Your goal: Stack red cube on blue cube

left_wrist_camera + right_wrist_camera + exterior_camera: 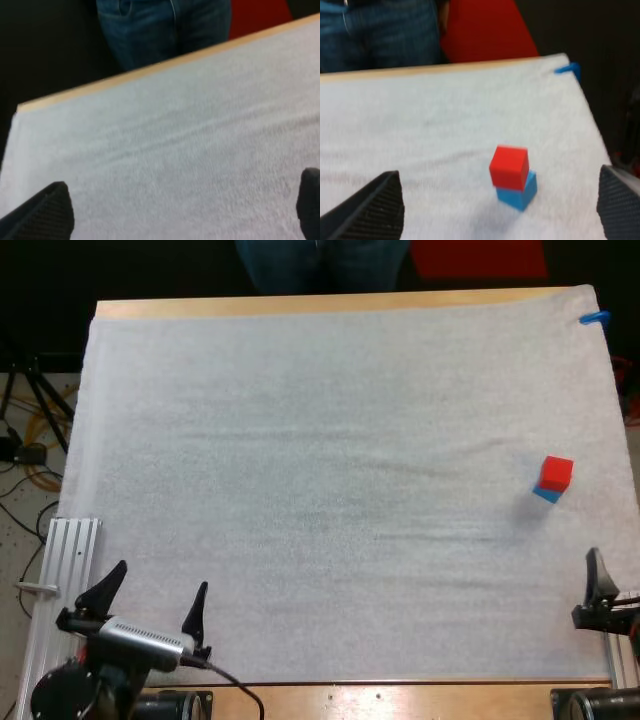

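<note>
A: Where's the red cube?

B: On top of the blue cube, far over on the right side of the mat, near its edge. The high view places the stack on the mat. The right wrist view gives it close up, with the red sitting askew and a blue corner poking out from under it.

A: And the right gripper?

B: Raised at the near right edge, well apart from the stack. From its own camera the fingers stand wide apart, with bare mat between them and the cubes farther off. It holds nothing.

A: Left gripper?

B: At the near left corner, over the mat's edge. Its fingers are spread wide too and touch nothing. Its wrist view looks across bare mat to the table's far edge.

A: Anything else?

B: A person's legs in jeans beyond the far side.
</note>
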You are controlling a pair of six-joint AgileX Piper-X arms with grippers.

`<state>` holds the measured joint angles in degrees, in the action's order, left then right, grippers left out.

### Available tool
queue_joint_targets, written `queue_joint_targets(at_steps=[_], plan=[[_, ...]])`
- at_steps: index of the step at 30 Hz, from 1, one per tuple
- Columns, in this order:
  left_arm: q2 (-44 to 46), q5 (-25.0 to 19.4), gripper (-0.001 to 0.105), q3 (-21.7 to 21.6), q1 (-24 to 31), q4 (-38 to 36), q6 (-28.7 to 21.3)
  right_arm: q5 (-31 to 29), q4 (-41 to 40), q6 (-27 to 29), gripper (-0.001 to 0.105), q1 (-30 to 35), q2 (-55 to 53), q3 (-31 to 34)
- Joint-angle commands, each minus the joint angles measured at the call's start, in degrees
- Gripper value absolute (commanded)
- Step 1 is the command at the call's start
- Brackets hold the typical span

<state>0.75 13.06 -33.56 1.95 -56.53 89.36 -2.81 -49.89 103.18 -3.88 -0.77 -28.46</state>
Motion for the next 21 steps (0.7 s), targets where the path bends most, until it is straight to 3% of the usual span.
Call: queue_joint_targets(at_steps=[1, 8, 21], plan=[[8.0, 0.1, 0.087, 0.9, 0.1, 0.8, 0.6, 0.5, -0.6, 0.8, 0.077, 0.3, -2.0, 0.1], [7.9, 0.1, 0.087, 5.4, 0.1, 1.0, 0.8, 0.5, -3.4, 0.8, 0.077, 0.3, -2.0, 0.6], [7.9, 0.1, 0.087, 5.7, 0.1, 1.5, 1.9, 0.5, -4.8, 0.5, 0.077, 0.3, -2.0, 0.6]])
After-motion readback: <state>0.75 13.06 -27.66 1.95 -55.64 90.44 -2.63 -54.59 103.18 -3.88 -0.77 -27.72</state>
